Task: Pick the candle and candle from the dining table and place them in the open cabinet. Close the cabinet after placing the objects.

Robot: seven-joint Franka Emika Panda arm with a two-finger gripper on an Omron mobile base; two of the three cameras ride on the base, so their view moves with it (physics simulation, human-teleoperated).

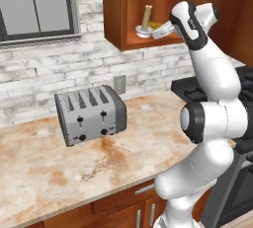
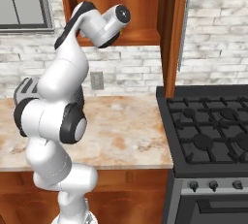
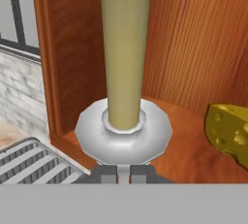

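Note:
A slim olive-yellow candle (image 3: 125,58) stands upright in a round silver dish holder (image 3: 123,136) on the lower shelf of the open reddish-brown wall cabinet (image 1: 118,10). In the hand view my gripper (image 3: 123,173) is shut at the dish's near rim, its fingertips pressed close together. The left base view has the candle (image 1: 147,16) inside the cabinet with my gripper (image 1: 157,33) reaching in beside its dish. The cabinet's door (image 2: 169,34) hangs open at the right, its long silver handle (image 2: 182,34) facing the stove side. The dining table is out of view.
A yellow cheese wedge (image 3: 227,131) lies on the same shelf, right of the candle. A silver toaster (image 1: 90,115) stands on the mottled beige counter (image 1: 49,172) below. A black gas stove (image 2: 213,131) adjoins the counter on the right.

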